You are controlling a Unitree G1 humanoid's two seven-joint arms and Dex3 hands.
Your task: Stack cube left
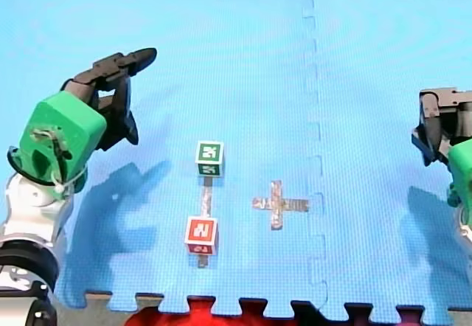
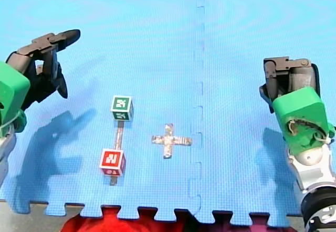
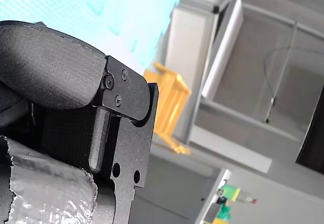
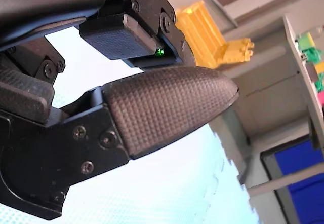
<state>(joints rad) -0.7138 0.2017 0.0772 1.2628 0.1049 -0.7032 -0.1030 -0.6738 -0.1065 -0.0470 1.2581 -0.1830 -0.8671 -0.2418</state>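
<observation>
Green cube (image 1: 209,159) is sitting upright on the blue foam mat (image 1: 221,60), left of ctr. Red cube (image 1: 200,236) is sitting nearer the robot, almost directly in front of it; the two are standing apart, not stacked. A strip of silver tape (image 1: 207,197) is running btwn them, its near end poking out below the red cube. Just to the right, a silver tape cross (image 1: 277,204) is lying flat, near the mat's jigsaw seam (image 1: 313,119). Bare mat is lying btwn the cubes and each hand. Left hand (image 1: 110,94) is hovering over the mat, well to the left of the green cube and a bit farther back, released and gripping nothing. Right hand (image 2: 287,80) is hanging at the far right, well apart from both cubes; whether it's clenched or released can't be told. Red cloth (image 2: 105,224) is peeking out along the mat's near edge. In the first wrist view, a yellow plastic object (image 3: 167,107) is standing beyond the mat, beside a grey cabinet (image 3: 192,51).
</observation>
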